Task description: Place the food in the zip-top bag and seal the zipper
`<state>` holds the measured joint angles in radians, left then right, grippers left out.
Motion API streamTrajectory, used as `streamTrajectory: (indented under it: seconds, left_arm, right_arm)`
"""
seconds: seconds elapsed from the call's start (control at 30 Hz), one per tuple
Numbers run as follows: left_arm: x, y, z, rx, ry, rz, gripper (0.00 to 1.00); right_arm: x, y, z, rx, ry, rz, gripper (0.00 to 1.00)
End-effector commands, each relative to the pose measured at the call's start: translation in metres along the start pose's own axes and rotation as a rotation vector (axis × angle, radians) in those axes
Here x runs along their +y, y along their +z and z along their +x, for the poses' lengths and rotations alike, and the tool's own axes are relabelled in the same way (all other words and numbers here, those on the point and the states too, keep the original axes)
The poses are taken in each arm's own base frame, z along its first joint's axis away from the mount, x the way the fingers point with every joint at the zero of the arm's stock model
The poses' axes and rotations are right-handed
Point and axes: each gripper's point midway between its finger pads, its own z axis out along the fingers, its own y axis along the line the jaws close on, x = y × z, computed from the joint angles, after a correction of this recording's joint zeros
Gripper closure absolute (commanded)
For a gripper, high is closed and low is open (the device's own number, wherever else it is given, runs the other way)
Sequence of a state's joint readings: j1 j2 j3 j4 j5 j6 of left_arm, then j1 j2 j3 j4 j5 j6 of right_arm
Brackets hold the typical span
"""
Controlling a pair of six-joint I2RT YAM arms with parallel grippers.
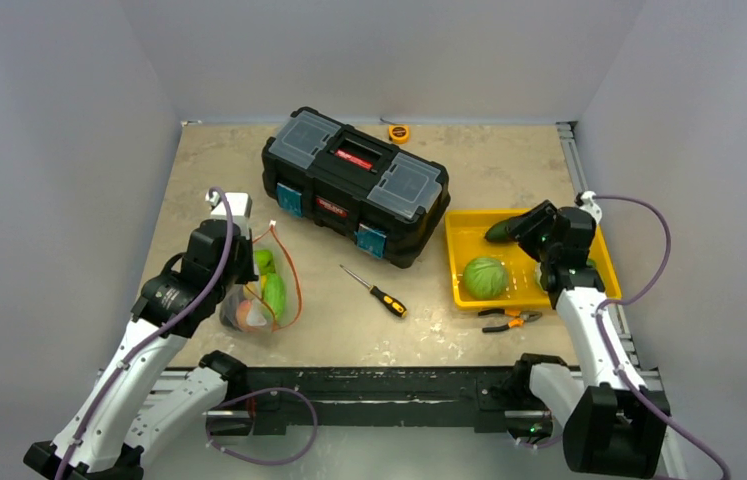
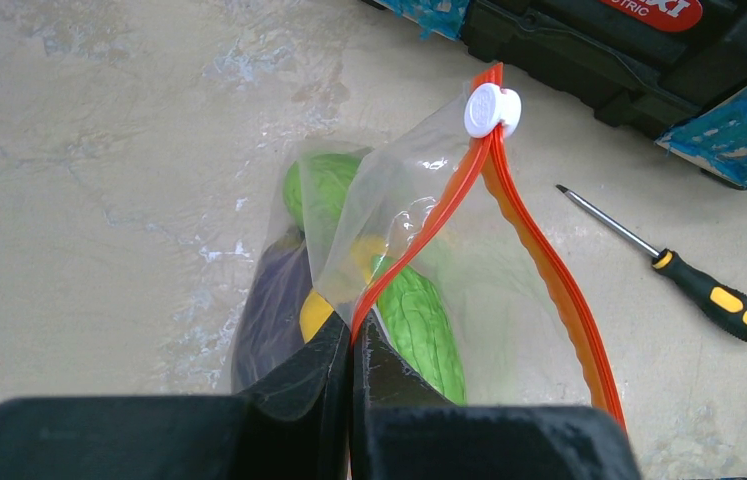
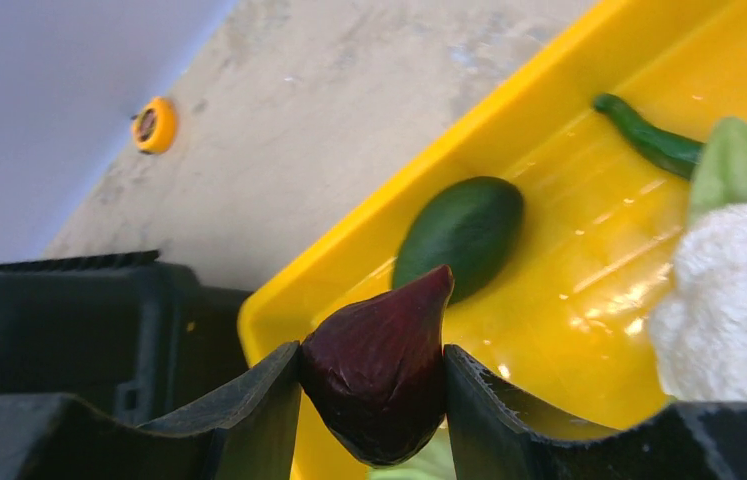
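- The left gripper (image 2: 352, 352) has its jaws clenched on the zipper (image 2: 552, 290) of the zip-top bag (image 2: 419, 200), which lies on the counter (image 2: 99, 150) beside the toolbox (image 1: 354, 185) — green food (image 2: 424, 330) is inside.
- The right gripper (image 3: 374, 400) grasps a dark red piece (image 3: 389, 330) above the yellow tray (image 3: 509, 130).
- Risk: only one lip is pinched, so the mouth may sag shut and the piece would land on the counter.
- The smooth piece may also slip during the carry.

Plain grey walls (image 1: 49, 100) enclose a mottled beige tabletop (image 1: 219, 170).
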<state>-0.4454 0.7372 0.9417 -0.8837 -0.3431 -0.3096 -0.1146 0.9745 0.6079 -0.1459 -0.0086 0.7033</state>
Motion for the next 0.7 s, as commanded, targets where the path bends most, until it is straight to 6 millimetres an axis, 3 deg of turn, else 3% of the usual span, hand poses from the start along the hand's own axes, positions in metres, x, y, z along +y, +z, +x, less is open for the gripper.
streamTrajectory:
  seconds: [0.0,0.13,0.23,0.4,0.5,0.67]
  left_arm:
    - [-0.001,-0.001,-0.007,-0.033,0.004,0.012,1.0]
    - [-0.001,-0.002,-0.008,-0.037,0.002,0.013,1.0]
    - [-0.001,-0.002,-0.008,-0.038,0.001,0.011,1.0]
    - [0.0,-0.003,-0.008,-0.041,-0.001,0.009,1.0]
    - [0.0,-0.003,-0.008,-0.042,-0.001,0.008,1.0]
    - [0.001,-0.003,-0.008,-0.04,-0.001,0.005,1.0]
  right_arm:
    - [0.06,-0.018,-0.005,-0.023,-0.102,-0.232,0.87]
    - [0.123,-0.054,0.005,-0.035,-0.207,-0.464,0.88]
    - [0.173,-0.096,0.005,-0.078,-0.24,-0.665,0.88]
    - [0.233,-0.16,0.014,-0.105,-0.301,-0.915,0.89]
    - [0.264,-0.187,0.04,-0.053,-0.368,-1.039,0.89]
    - [0.308,-0.238,0.115,0.055,-0.564,-1.204,0.87]
